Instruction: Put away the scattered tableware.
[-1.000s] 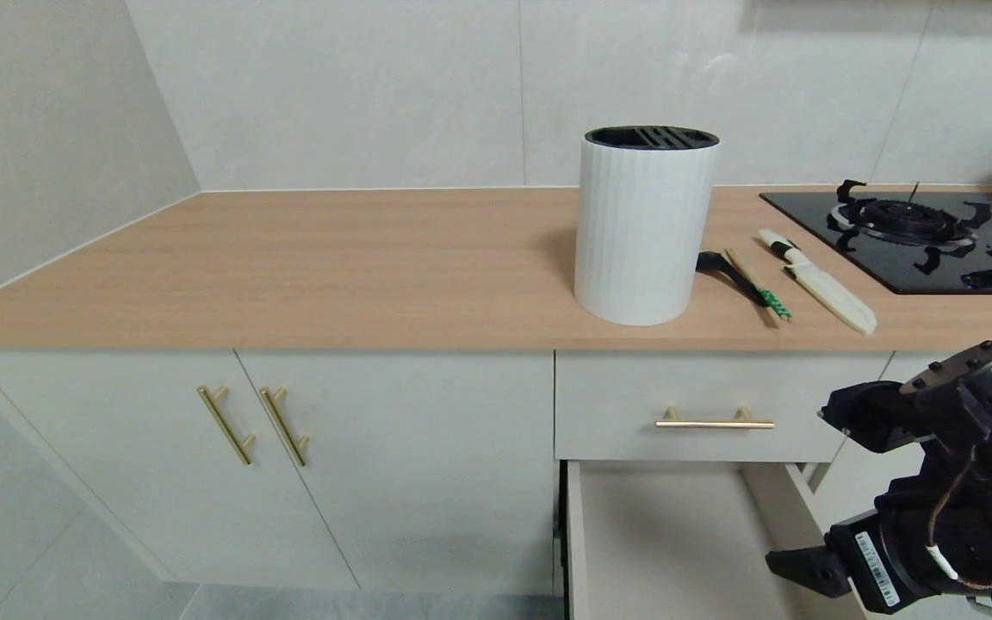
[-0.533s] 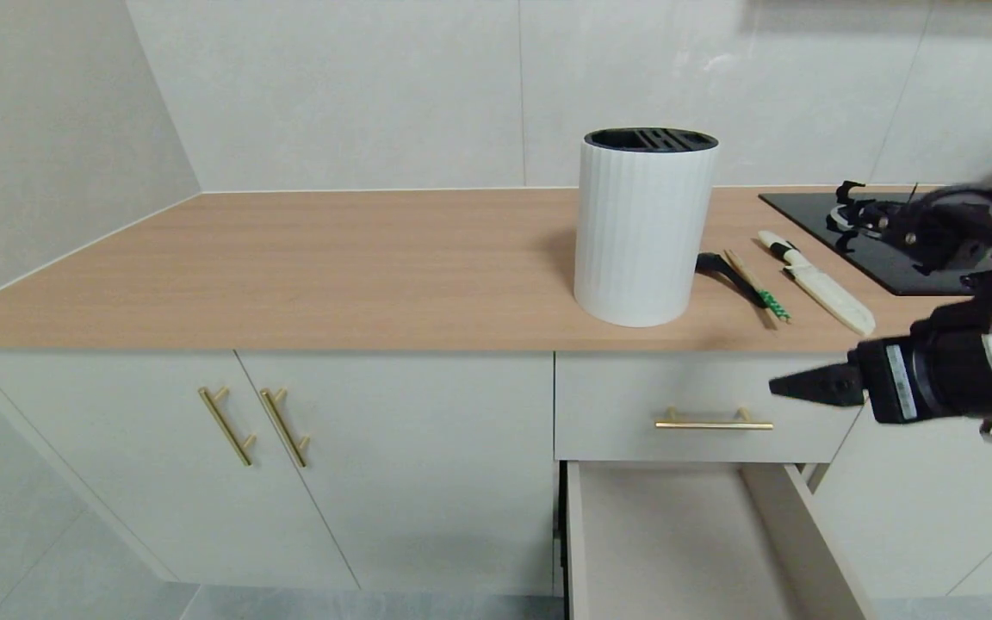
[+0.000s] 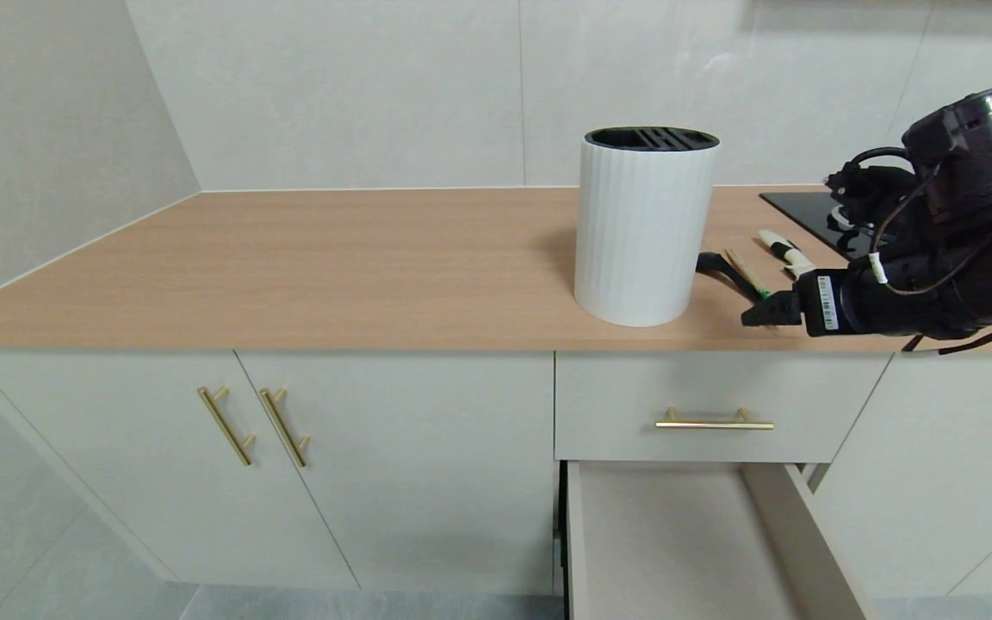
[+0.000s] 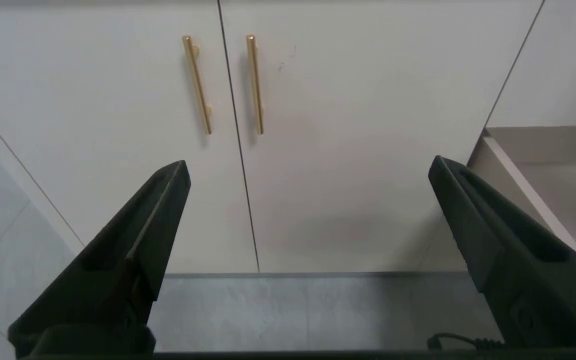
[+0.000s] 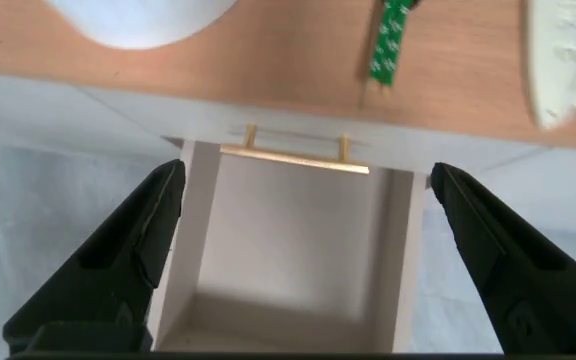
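Wood-look counter (image 3: 332,258) in a pale tiled corner, cream cabinets (image 3: 160,465) with brass handles underneath. The tableware is right of centre: black spoon (image 3: 720,265), chopsticks (image 3: 746,274) and white knife (image 3: 784,252) lying just beside the white ribbed holder (image 3: 642,232). The drawer (image 3: 793,534) at the bottom is pulled out. The right end effector (image 5: 308,175) hovers at the counter's front edge, fingers spread wide, holding nothing. The left end effector (image 4: 308,170) is the same, facing the cupboard doors. There's a barcode sticker (image 3: 827,301) on the right arm, too small to read.

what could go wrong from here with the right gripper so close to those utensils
The chopsticks, black utensil and knife lie close together, so the open right gripper may catch or nudge a neighbour. They sit near the front edge of the counter; a push might drop one off it. The arm could bump the white holder beside them.
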You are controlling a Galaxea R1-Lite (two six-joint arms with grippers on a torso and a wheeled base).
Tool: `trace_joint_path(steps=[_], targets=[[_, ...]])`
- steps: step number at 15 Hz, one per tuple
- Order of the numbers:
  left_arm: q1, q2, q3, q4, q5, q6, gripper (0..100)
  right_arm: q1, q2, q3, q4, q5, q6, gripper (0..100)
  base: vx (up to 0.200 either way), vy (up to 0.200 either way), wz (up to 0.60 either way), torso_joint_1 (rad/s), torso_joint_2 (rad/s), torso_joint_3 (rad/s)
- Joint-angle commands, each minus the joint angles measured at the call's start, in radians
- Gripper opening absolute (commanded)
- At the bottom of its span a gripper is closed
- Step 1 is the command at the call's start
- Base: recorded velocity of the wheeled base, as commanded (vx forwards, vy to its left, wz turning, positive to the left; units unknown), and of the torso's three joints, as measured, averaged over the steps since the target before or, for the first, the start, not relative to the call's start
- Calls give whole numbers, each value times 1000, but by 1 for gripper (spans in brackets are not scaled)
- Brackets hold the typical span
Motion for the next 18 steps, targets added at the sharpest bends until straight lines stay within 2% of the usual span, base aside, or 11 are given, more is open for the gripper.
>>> trace_joint_path(steps=[1,8,18], targets=[[0,0,0,0,0,0,100,-4,62,-4,-28,-2,2,100,0,0,0,0,0,0],[0,0,0,0,0,0,100,-62,131,-4,-163,-11,2,100,0,0,0,0,0,0],[0,0,0,0,0,0,100,-104,192,-33,-192,-43,5,100,0,0,0,0,0,0]])
